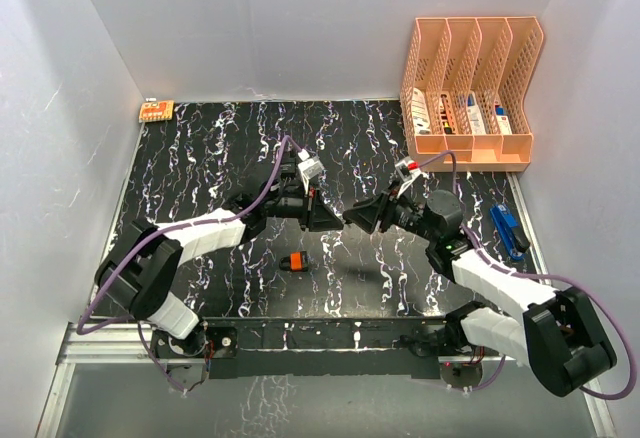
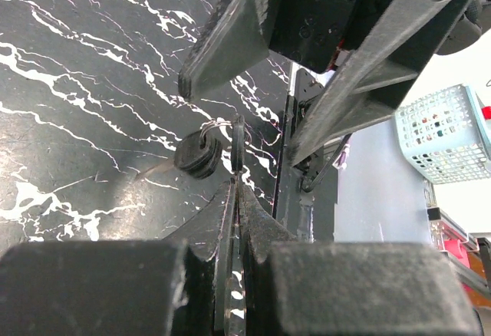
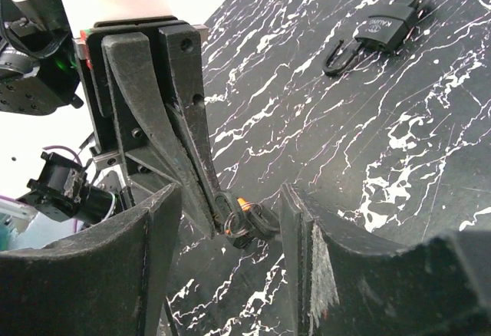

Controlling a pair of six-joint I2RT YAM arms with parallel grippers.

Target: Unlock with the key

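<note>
My left gripper (image 1: pixel 328 215) is shut on the blade of a key (image 2: pixel 238 143), held above the table's middle. A ring and a second black-headed key (image 2: pixel 198 156) hang from it. My right gripper (image 1: pixel 362 216) faces it, open, with its fingers (image 2: pixel 222 44) either side of the key bunch (image 3: pixel 247 217) and not touching it. In the left wrist view my left gripper (image 2: pixel 235 184) pinches the thin blade. In the right wrist view my right gripper (image 3: pixel 230 195) brackets the keys. A black padlock (image 3: pixel 381 28) lies on the table beyond, shackle towards me. I cannot make it out in the top view.
A small orange and black object (image 1: pixel 293 262) lies on the table near the front, below the grippers. An orange file organiser (image 1: pixel 470 88) stands at the back right. A blue object (image 1: pixel 508 230) lies at the right edge. A small orange item (image 1: pixel 155 110) sits at the back left corner.
</note>
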